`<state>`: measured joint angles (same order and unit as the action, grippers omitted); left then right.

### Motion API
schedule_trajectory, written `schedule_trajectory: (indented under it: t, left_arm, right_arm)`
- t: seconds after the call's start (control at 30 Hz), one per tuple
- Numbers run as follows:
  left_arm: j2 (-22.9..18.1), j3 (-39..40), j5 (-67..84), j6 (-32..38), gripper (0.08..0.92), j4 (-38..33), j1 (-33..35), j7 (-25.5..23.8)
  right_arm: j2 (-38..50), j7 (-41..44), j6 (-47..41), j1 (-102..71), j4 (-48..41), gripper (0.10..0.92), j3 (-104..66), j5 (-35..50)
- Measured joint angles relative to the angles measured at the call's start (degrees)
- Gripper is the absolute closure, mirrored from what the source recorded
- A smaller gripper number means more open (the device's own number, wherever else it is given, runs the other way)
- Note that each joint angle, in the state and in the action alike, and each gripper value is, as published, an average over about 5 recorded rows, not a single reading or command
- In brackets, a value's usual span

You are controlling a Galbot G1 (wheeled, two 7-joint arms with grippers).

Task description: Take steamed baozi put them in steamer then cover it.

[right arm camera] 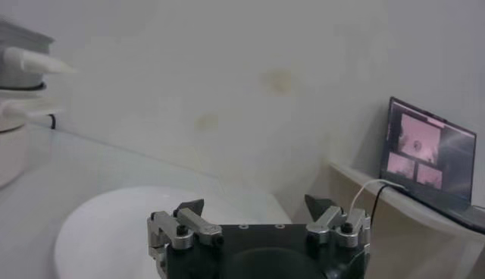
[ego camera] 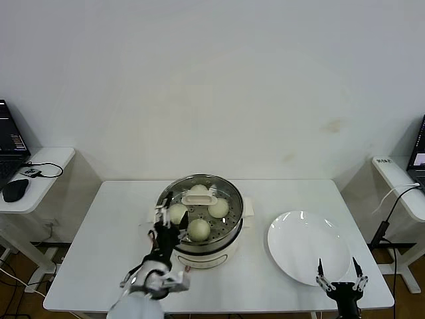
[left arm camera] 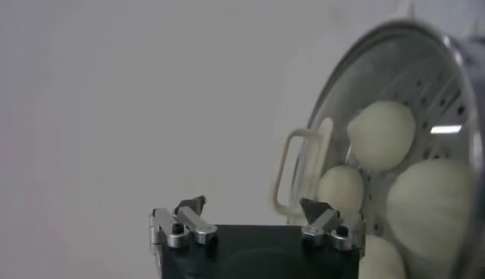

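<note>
Steel round steamer (ego camera: pixel 202 216), centre frame, holds four cream buns (ego camera: pixel 199 229); left pincer (ego camera: pixel 164 218), fingers apart at its rim, should withdraw clear of the lid, right pincer (ego camera: pixel 340 274) idling apart at lower right.

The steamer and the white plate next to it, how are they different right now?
The steamer is a deep shiny steel pot on a cream base; the plate is flat and white. The steamer holds round pale buns; the plate holds nothing. The left gripper is at the steamer's rim; the right gripper hovers by the plate's near edge. Both sit on the white table.
</note>
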<state>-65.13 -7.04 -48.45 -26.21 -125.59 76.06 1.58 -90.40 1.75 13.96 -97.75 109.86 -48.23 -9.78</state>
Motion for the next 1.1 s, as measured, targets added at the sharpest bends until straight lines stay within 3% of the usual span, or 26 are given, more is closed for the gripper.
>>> schedule_trajectory:
  t: [0.3, 0.5, 0.8, 1.1]
  left_arm:
    - [-1.8, -14.1, 30.3, 16.6, 0.177, -3.2, 14.8, 9.6]
    - [-2.8, -21.4, 48.4, 24.2, 0.177, -3.0, 23.2, 13.3]
    - [-4.6, -25.2, 61.2, 32.2, 0.177, -0.5, 31.6, 12.8]
    - [-6.6, -26.5, 64.7, 36.6, 0.177, 1.3, 35.6, 10.3]
  right_arm:
    - [0.8, 0.8, -0.1, -1.4, 1.3, 0.203, 1.1, 0.7]
    - [3.2, 2.6, -0.3, -3.4, 2.4, 0.203, 2.8, 3.3]
    - [7.1, 6.4, -1.3, -7.3, 5.5, 0.203, 5.7, 9.4]
    - [9.0, 8.5, -2.3, -9.6, 6.7, 0.203, 8.2, 12.8]
